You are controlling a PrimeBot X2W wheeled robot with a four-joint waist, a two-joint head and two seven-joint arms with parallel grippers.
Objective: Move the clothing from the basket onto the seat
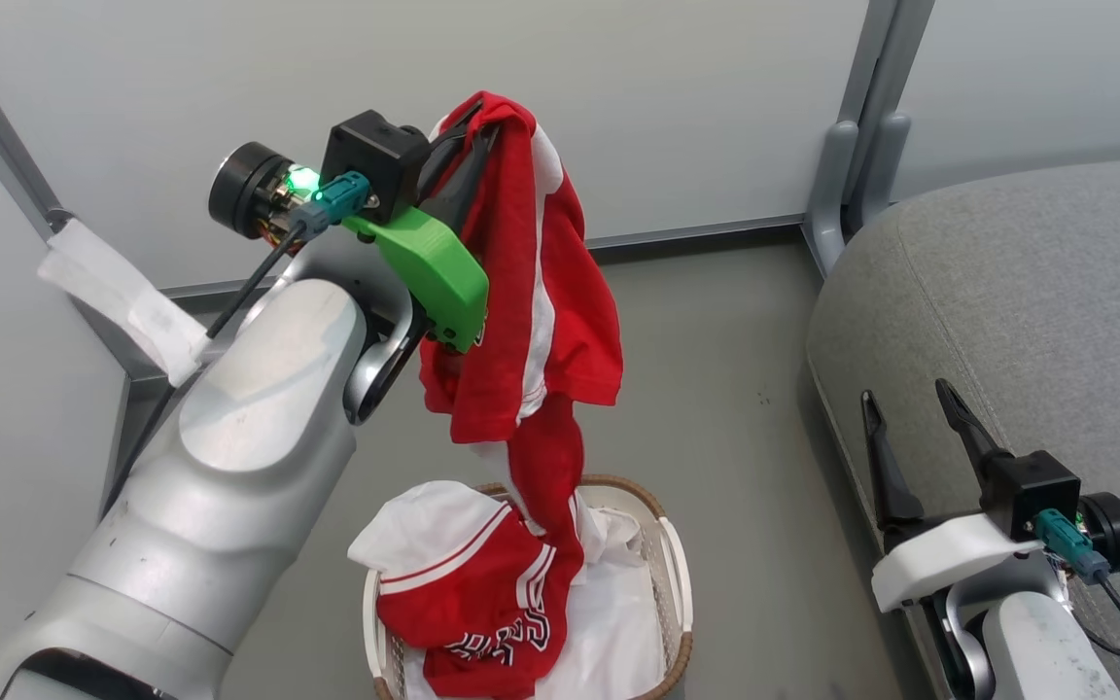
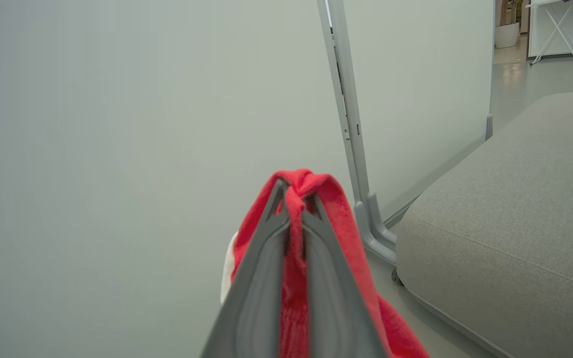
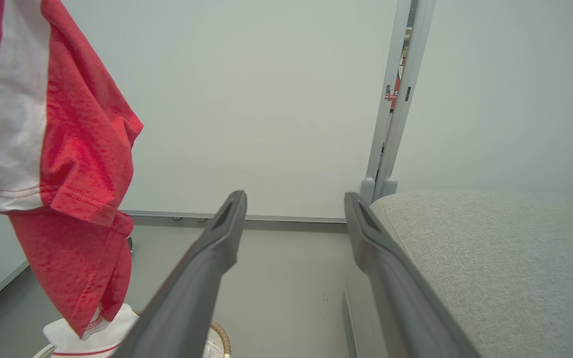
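Left pincer (image 2: 295,196), raised high over the basket (image 1: 682,583), clamps a red jersey (image 1: 560,292); right pincer (image 1: 907,397) rests low, agape.

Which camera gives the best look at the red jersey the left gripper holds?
The head view: the red jersey hangs full length from the left gripper down toward the basket. The left wrist view shows a bunched fold pinched between the fingers; the right wrist view shows its hanging hem and white panel.

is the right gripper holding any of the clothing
No, the right gripper stands open with nothing in it; the red jersey hangs apart from it, off to the side.
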